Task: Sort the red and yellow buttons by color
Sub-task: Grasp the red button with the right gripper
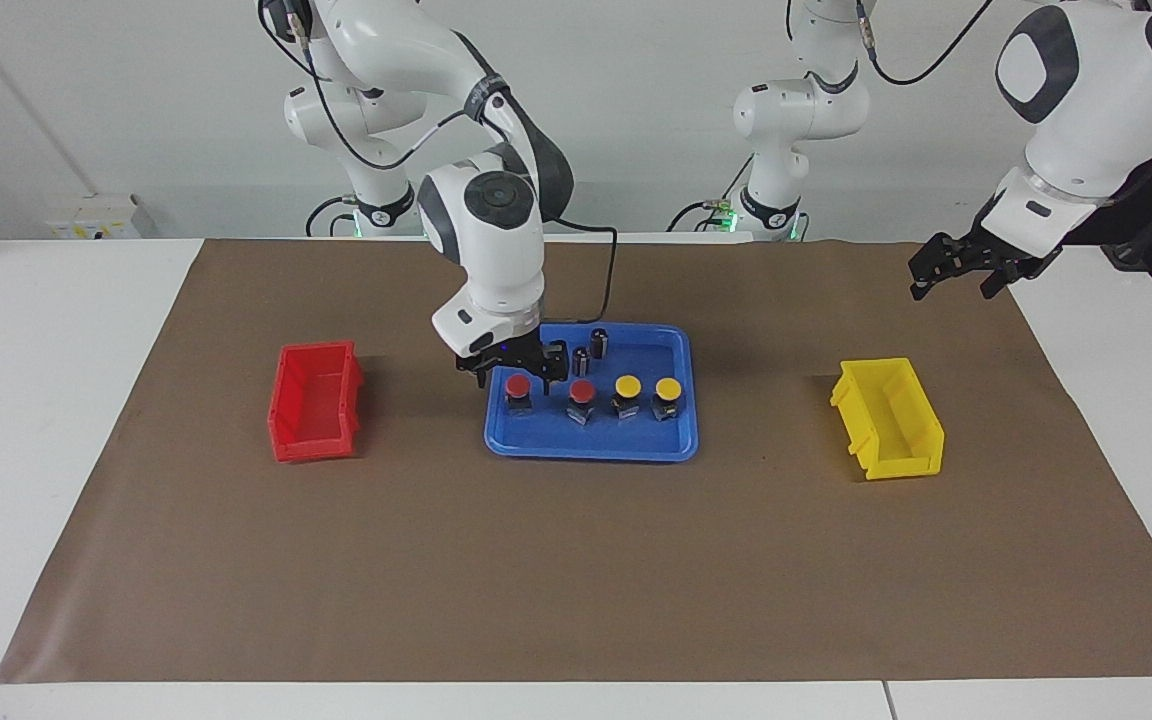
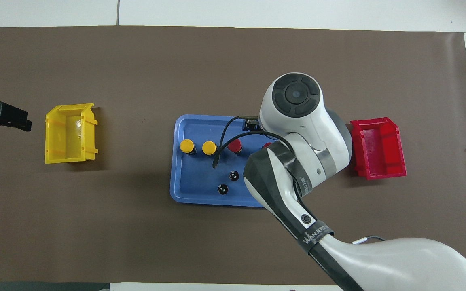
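R gripper (image 1: pixel 514 371) hung over the red button (image 1: pixel 517 386) at the blue tray's (image 1: pixel 591 447) right-arm end, fingers spread either side of the cap, holding nothing; button sat straight below, upright. L gripper (image 1: pixel 956 271) waited open by the yellow bin (image 1: pixel 888 418), much further off.

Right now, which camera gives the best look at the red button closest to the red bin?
The facing view: the red button shows whole in the blue tray, with the open right gripper just above it. In the overhead view the right arm hides nearly all of it; only a red sliver shows.
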